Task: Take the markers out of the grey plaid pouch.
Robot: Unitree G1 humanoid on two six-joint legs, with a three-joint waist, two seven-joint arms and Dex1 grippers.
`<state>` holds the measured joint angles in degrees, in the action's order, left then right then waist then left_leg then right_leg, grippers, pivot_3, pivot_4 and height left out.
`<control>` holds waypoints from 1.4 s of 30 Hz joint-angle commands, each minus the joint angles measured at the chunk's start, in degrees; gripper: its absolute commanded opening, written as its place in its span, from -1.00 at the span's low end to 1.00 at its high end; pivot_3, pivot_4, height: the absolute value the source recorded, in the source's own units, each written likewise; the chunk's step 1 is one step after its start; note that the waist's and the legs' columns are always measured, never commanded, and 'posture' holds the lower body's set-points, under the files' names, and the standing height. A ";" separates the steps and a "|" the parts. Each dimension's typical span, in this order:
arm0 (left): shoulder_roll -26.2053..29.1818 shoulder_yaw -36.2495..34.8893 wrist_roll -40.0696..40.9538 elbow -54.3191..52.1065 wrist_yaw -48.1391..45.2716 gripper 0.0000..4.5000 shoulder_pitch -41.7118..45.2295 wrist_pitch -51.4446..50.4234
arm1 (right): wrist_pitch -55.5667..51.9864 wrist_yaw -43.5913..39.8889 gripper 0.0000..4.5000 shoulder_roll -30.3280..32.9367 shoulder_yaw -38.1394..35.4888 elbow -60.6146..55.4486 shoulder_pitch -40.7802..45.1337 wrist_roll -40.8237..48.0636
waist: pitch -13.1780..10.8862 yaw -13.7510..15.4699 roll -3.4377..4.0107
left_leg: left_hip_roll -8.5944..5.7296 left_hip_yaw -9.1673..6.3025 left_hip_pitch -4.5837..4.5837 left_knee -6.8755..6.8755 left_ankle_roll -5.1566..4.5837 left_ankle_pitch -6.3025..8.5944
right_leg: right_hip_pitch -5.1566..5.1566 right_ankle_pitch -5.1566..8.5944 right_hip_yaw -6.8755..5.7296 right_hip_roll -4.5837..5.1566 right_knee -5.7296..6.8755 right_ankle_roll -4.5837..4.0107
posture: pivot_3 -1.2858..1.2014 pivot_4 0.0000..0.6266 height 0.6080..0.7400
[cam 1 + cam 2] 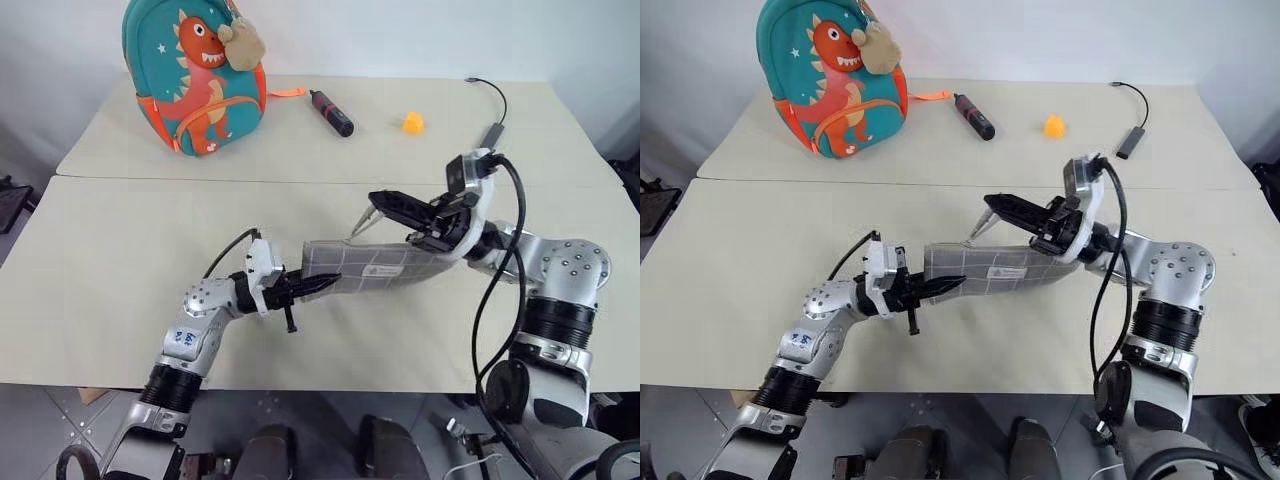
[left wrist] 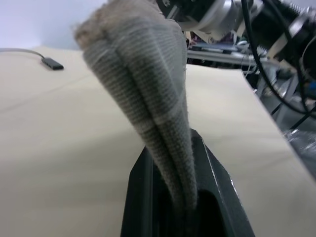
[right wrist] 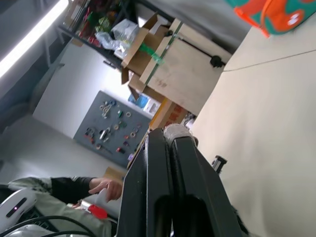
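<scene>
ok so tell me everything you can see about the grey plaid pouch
The grey plaid pouch is a long, flat fabric case, grey with thin white grid lines and a small white label on its side. It hangs lifted above the beige table, stretched roughly level between the two tools. The left tool is shut on one end, where the woven cloth bunches between its fingers. The right tool is up at the other end, pinching a slim light zip pull.

No words, numbers or brand names can be read anywhere. The grey plaid pouch (image 1: 375,268) carries a small white label (image 1: 382,270) on its side, but its print is too small to make out. The teal backpack (image 1: 198,78) standing on the tabletop (image 1: 120,250) shows a cartoon orange dinosaur and white stars, with no lettering.
</scene>
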<state>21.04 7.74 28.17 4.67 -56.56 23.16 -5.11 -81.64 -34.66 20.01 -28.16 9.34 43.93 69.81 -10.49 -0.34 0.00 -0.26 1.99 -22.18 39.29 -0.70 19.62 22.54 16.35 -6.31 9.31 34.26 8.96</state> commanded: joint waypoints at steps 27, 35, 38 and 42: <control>5.47 -7.32 6.12 1.70 -11.02 -1.00 0.99 -12.85 | 18.73 -14.36 -0.41 24.34 0.04 -6.40 -17.65 -9.30 | 0.00 0.94 -0.01 | 0.02 0.09 0.02 0.00 -0.01 0.00 | -0.02 -0.01 0.03 -0.01 -0.07 0.01 | 0.03 -0.52 1.00; 5.26 -5.75 4.63 5.93 -16.66 -1.00 4.16 -11.78 | 39.54 -30.59 0.12 33.94 4.80 -11.14 -36.15 -25.63 | 0.00 1.75 -0.01 | -0.01 0.17 0.04 0.04 -0.07 0.03 | -0.06 -0.04 0.07 0.00 -0.13 0.07 | 0.03 -0.52 1.00; 3.15 -5.11 3.31 6.61 -17.23 -1.00 5.36 -9.09 | 43.90 -33.03 0.12 35.65 1.24 -7.88 -38.95 -27.72 | 0.00 1.84 -0.01 | -0.02 0.20 0.04 0.10 -0.08 0.03 | -0.08 -0.05 0.09 0.00 -0.13 0.09 | 0.03 -0.52 1.00; -0.79 -3.50 1.69 6.97 -17.18 -1.00 6.89 -5.96 | 46.56 -35.38 -0.15 40.69 -3.43 -1.90 -36.76 -28.97 | 0.00 1.85 0.00 | -0.03 0.19 0.02 0.13 -0.10 0.02 | -0.09 -0.06 0.09 0.01 -0.13 0.11 | 0.03 -0.52 1.00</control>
<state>21.10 3.42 30.61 12.44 -73.24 28.95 -13.38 -36.94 -68.87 58.50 -27.76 6.74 5.29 40.56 -10.49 1.51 -0.01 -0.29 2.19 -22.15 39.45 -0.81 19.65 22.44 16.29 -6.22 9.33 34.13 9.07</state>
